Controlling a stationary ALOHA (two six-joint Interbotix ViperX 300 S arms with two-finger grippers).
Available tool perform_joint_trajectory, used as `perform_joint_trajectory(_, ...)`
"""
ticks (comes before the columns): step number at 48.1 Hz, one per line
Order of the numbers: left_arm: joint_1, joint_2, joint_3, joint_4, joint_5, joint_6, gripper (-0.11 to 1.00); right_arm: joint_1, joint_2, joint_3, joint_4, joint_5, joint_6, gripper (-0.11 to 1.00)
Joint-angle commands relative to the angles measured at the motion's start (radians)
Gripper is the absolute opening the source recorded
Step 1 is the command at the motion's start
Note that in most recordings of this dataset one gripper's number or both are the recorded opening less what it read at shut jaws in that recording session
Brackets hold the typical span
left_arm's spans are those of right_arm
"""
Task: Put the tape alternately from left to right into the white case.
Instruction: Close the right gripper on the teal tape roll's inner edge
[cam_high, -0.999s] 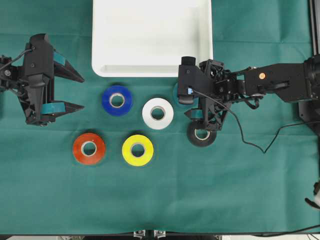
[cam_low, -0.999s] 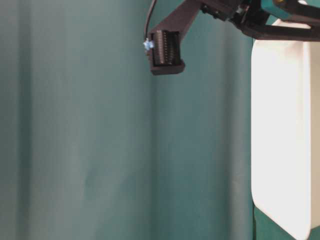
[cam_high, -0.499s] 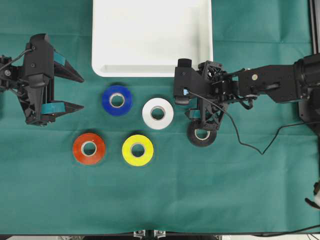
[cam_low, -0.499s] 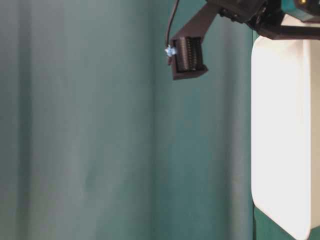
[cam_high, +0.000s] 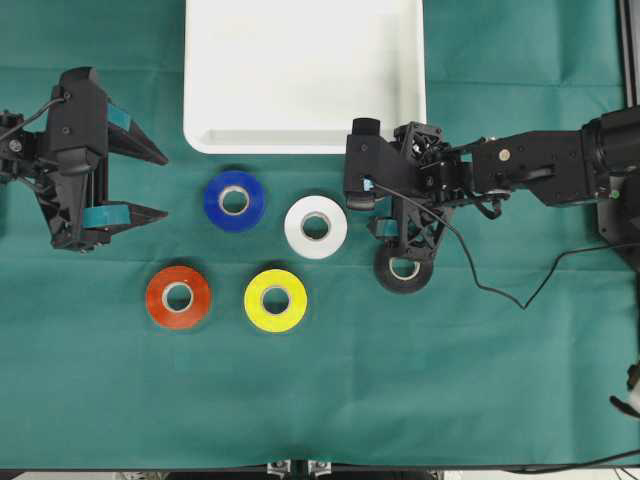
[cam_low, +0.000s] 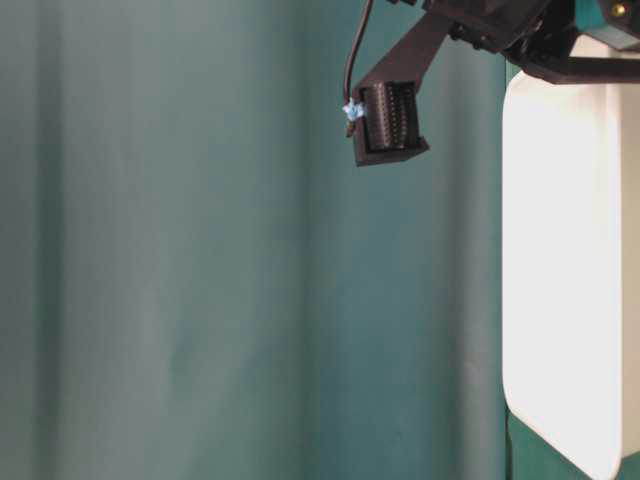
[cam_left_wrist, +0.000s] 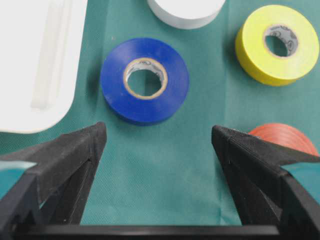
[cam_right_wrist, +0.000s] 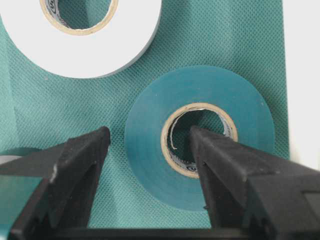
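Observation:
The white case (cam_high: 300, 75) lies empty at the back centre. On the green cloth lie blue (cam_high: 234, 201), white (cam_high: 316, 227), red (cam_high: 178, 297), yellow (cam_high: 275, 300) and black (cam_high: 404, 269) tape rolls. A green tape roll (cam_right_wrist: 235, 100) lies under my right arm, hidden in the overhead view. My right gripper (cam_right_wrist: 150, 132) is open and straddles that roll's wall: one finger stands over the core hole, the other outside the rim. My left gripper (cam_high: 165, 185) is open at the far left, short of the blue roll (cam_left_wrist: 145, 80), with nothing between its fingers (cam_left_wrist: 75, 150).
The right arm's cable (cam_high: 480, 270) trails across the cloth beside the black roll. In the table-level view the case's rim (cam_low: 520, 300) stands at the right, with the right arm's black camera housing (cam_low: 390, 120) hanging above.
My right arm has shifted slightly left over the green roll; its camera housing moved right and slightly down in the table-level view. The left arm and all rolls stayed put.

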Motion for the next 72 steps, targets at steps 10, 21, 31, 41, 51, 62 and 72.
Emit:
perform_joint_trajectory(10, 0.002, -0.006, -0.018, -0.002, -0.005, -0.002, 0.62, 0.002, -0.009, -0.014, -0.008, -0.006, 0.002, 0.56)
perform_joint_trajectory(21, 0.002, -0.006, -0.018, -0.002, -0.006, -0.002, 0.62, 0.003, -0.009, -0.021, -0.015, -0.002, 0.002, 0.29)
perform_joint_trajectory(31, 0.002, -0.009, -0.02, -0.002, 0.008, -0.002, 0.62, 0.005, -0.014, -0.037, -0.017, 0.005, 0.002, 0.29)
perform_joint_trajectory(41, 0.002, -0.011, -0.018, -0.002, 0.012, -0.003, 0.62, 0.029, -0.064, -0.069, -0.011, 0.034, 0.003, 0.29)
perform_joint_trajectory(51, 0.002, -0.012, -0.02, -0.002, 0.012, -0.003, 0.62, 0.044, -0.137, -0.098, -0.011, 0.035, 0.003, 0.29)
perform_joint_trajectory(62, 0.003, -0.012, -0.02, -0.002, 0.012, -0.002, 0.62, 0.037, -0.155, -0.11, -0.04, 0.031, -0.005, 0.29)
perform_joint_trajectory(72, 0.002, -0.012, -0.021, -0.002, 0.012, -0.002, 0.62, -0.018, -0.155, -0.117, -0.106, 0.029, -0.002, 0.29)
